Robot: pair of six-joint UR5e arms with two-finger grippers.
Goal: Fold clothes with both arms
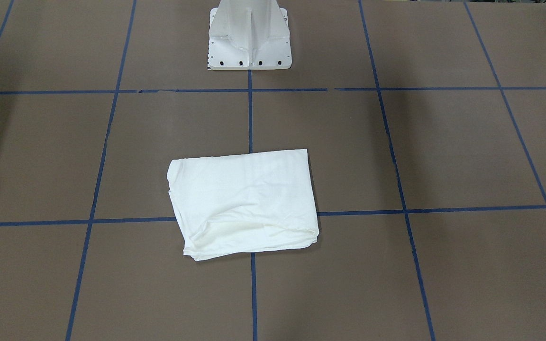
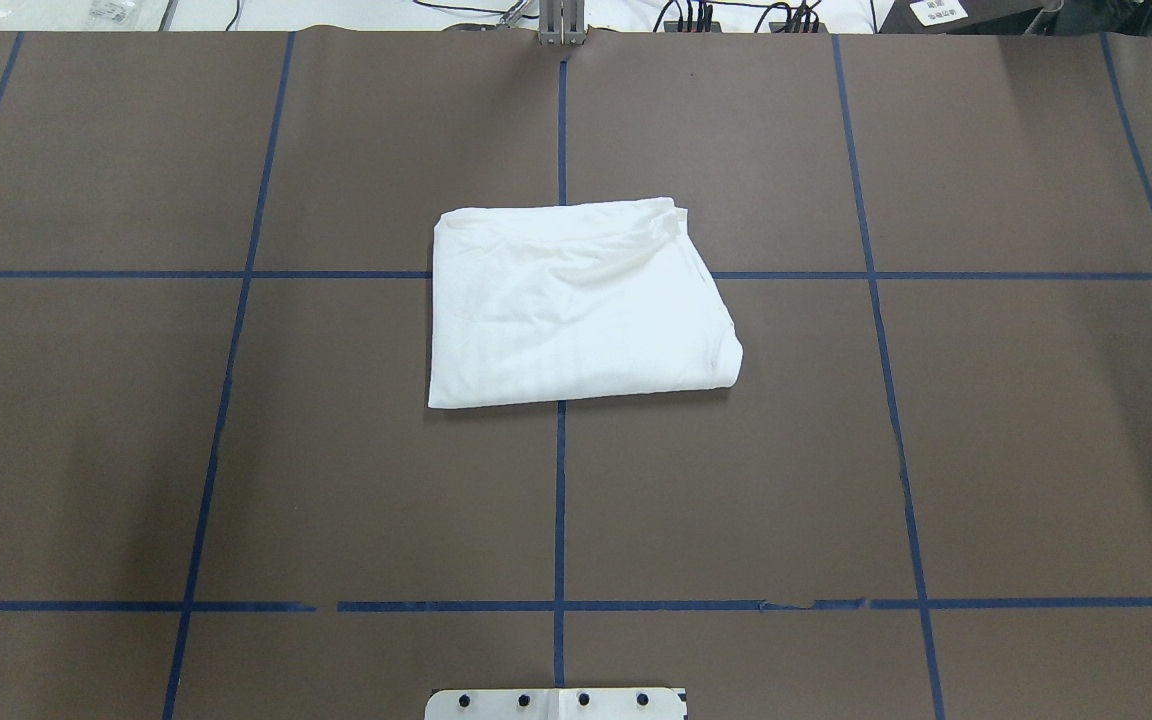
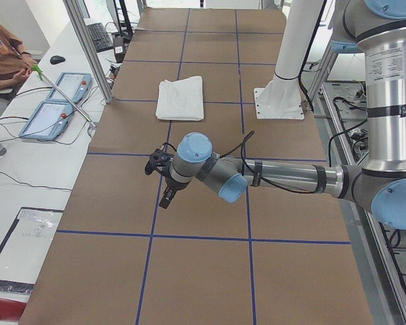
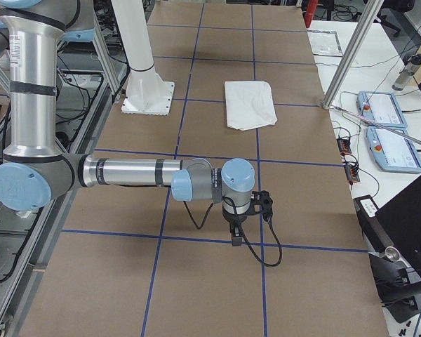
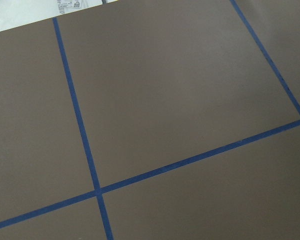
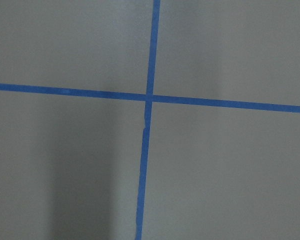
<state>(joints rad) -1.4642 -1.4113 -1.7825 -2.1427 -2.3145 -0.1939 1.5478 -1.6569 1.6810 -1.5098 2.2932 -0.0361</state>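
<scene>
Nearest the robot, the white pedestal base (image 2: pixel 556 703) stands at the near edge of the brown table (image 2: pixel 336 480). At that near-to-middle depth the two arms hang low over bare table at opposite ends. The left gripper (image 3: pixel 166 201) is at the left end and the right gripper (image 4: pixel 235 239) at the right end, both well apart from the shirt. They show only in the side views, and their fingers are wide apart. Both wrist cameras see only brown surface and blue tape lines (image 2: pixel 560 500), apart from a white printed sheet at the top left of the left one's view.

Further out, the white shirt (image 2: pixel 576 305) lies at the table's middle, across the centre tape line. It is folded into a compact, slightly skewed rectangle. Its far right corner (image 2: pixel 671 215) is bunched and its right edge slants.

The folding looks essentially finished. If one more fold or a tidy-up is wanted, both grippers should come in together and pinch matching corners through every layer. They should lift evenly and lay the cloth down slowly, so the stack does not shear further.
</scene>
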